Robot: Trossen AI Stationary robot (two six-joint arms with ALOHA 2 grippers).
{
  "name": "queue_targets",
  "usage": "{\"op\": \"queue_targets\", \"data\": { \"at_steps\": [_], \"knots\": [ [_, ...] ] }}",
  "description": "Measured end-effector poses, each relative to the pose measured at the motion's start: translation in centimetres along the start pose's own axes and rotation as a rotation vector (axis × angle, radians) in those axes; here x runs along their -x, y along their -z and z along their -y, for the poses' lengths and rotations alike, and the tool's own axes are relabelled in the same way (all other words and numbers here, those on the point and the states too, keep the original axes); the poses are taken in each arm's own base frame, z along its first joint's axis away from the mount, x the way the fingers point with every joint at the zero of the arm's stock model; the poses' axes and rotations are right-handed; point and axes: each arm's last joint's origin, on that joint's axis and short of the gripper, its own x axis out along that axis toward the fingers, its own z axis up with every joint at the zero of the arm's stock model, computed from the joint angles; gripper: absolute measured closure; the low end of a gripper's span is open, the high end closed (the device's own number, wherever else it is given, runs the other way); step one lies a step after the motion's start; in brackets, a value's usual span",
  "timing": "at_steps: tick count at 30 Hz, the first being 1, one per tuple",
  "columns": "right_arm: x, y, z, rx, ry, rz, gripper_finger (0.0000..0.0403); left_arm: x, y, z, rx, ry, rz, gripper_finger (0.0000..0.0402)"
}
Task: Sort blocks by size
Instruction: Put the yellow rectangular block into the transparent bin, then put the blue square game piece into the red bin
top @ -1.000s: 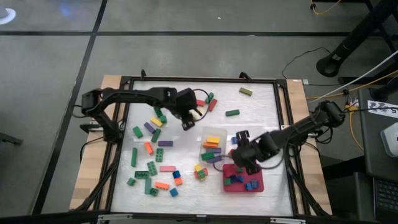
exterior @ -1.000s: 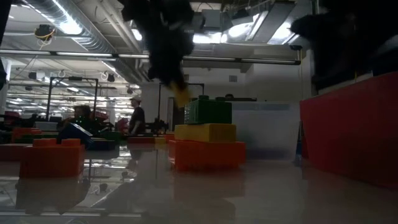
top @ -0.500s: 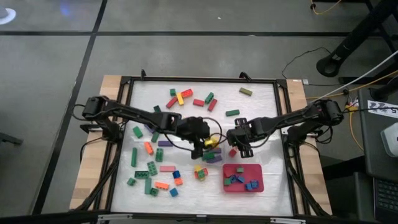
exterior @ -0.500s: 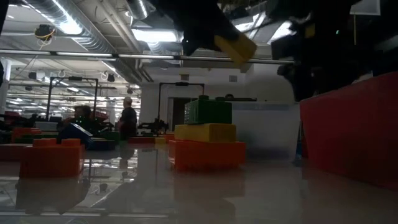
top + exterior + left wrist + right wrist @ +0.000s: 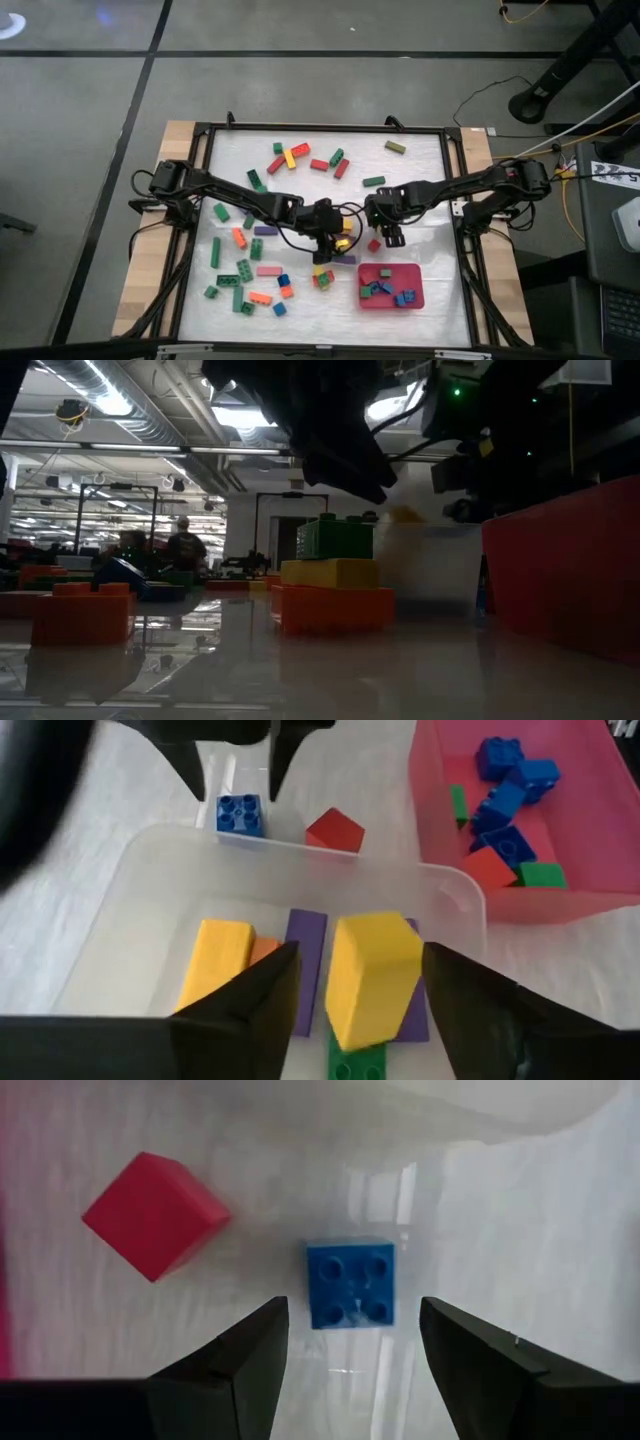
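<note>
Over the clear tub (image 5: 455,895): left gripper (image 5: 352,982), fingers spread, one yellow block (image 5: 368,975) loose between them.
Tub contents: one yellow, one orange, two purple (image 5: 305,945), one green (image 5: 358,1062) counted; others hidden.
Beside the tub: right gripper (image 5: 347,1342), fingers apart, above one blue square block (image 5: 349,1283); one red block (image 5: 155,1213) near.
Red tray (image 5: 413,290): near the tub, several small blocks.

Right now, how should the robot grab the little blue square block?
Best from straight above, pinching two opposite flat sides. The blue block lies flat, studs up, with free table on every side and the red block well apart. The right gripper already hangs open over it, a finger on each side.
</note>
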Motion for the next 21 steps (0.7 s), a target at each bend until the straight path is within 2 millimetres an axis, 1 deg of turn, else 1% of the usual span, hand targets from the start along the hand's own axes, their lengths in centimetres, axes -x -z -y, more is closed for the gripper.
{"op": "queue_targets", "data": {
  "at_steps": [5, 10, 13, 16, 21],
  "knots": [
    [-1.1, 0.1, -0.1, 0.019, 0.007, 0.058, 0.0176, 0.0, 0.0, -0.3, -0.001, -0.005, 0.001, 0.0181],
    [-1.7, 0.6, 0.1, 0.018, 0.05, 0.053, 0.0176, 0.0, 0.0, -0.3, -0.002, -0.006, -0.004, 0.0178],
    [-2.0, 1.0, 0.0, 0.018, 0.047, 0.043, 0.0184, 0.1, 0.0, -0.1, -0.004, -0.002, 0.0, 0.0178],
    [-2.4, 1.4, 0.0, 0.018, 0.042, 0.033, 0.0205, 0.1, 0.0, 0.2, -0.005, 0.005, 0.004, 0.0178],
    [-2.4, 1.2, 0.0, 0.018, 0.044, 0.064, 0.0265, 0.4, 0.0, 1.1, -0.017, 0.022, 0.009, 0.0178]
  ]
}}
